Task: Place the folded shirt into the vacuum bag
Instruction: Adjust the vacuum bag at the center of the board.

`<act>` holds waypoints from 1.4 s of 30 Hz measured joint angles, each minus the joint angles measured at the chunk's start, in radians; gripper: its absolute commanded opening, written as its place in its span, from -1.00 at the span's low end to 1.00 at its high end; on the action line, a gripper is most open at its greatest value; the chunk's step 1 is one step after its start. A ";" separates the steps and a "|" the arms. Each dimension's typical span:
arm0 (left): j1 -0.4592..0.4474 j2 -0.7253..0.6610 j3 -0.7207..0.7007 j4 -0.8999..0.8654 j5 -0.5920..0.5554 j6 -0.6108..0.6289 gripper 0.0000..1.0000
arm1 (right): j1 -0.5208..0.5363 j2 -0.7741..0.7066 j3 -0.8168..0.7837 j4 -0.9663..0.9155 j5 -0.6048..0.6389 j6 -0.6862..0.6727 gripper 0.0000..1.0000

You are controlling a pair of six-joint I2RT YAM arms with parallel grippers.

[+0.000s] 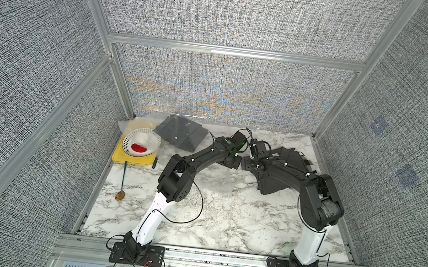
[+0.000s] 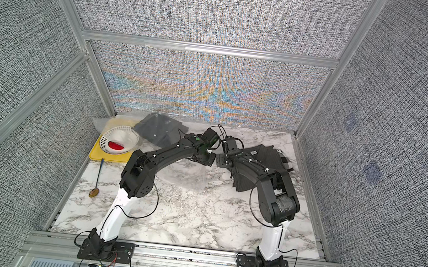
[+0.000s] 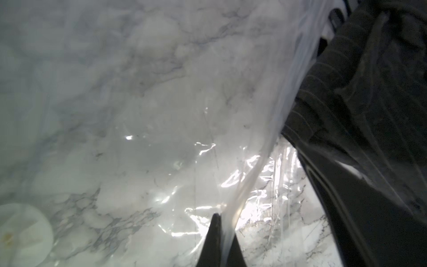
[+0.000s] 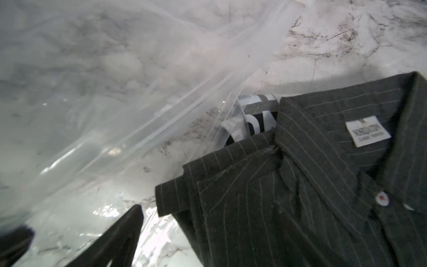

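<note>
Clutter fills the far left corner of the worktop [image 1: 224, 223]: a yellow tray [image 1: 119, 158] carrying a white basket [image 1: 142, 142], a spoon [image 1: 123, 181] trailing from the tray's near rim toward me, and a dark garment [image 1: 177, 132] just beside the tray at the far edge. The vacuum bag [image 1: 219, 181] lies crumpled mid-worktop, with its white valve disc [image 3: 23, 233] in the left wrist view. My left gripper [image 3: 223, 222] is pinched tight on the bag's edge. My right gripper [image 4: 80, 222] stands spread wide, holding nothing, just beside the folded shirt [image 4: 300, 185]. The shirt rests toward the right edge, partly under my right arm, and the bag's film laps over its side. Open marble runs across the near half.
</note>
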 measured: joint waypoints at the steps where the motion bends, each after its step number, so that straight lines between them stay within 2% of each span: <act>1: 0.005 -0.002 -0.006 0.002 0.008 -0.004 -1.00 | 0.005 0.013 0.010 0.000 0.013 -0.009 0.97; 7: 0.021 -0.005 -0.024 0.029 0.041 -0.018 -1.00 | 0.014 0.093 0.056 0.000 0.060 -0.021 0.94; 10: 0.025 -0.005 -0.029 0.040 0.065 -0.022 -1.00 | 0.014 0.117 0.060 -0.001 0.072 -0.023 0.77; 11: 0.027 -0.005 -0.030 0.042 0.064 -0.026 -1.00 | 0.014 0.122 0.060 -0.001 0.079 -0.023 0.69; 17: 0.034 -0.005 -0.033 0.045 0.087 -0.035 -1.00 | 0.009 0.127 0.062 -0.006 0.096 -0.009 -0.11; 20: 0.033 -0.006 -0.037 0.048 0.088 -0.035 -1.00 | 0.002 0.115 0.062 -0.013 0.094 0.000 -0.41; 27: 0.034 -0.017 -0.045 0.060 0.090 -0.035 -1.00 | -0.006 0.047 0.050 -0.029 0.071 0.019 -0.64; 33: 0.034 -0.020 -0.047 0.065 0.091 -0.035 -1.00 | -0.033 -0.013 0.005 -0.021 0.000 0.034 -0.65; 37: 0.034 -0.020 -0.048 0.066 0.092 -0.035 -1.00 | -0.063 -0.036 -0.026 -0.006 -0.072 0.046 -0.96; 42: 0.034 -0.025 -0.053 0.068 0.092 -0.035 -1.00 | -0.104 -0.071 -0.047 0.005 -0.174 0.068 -0.96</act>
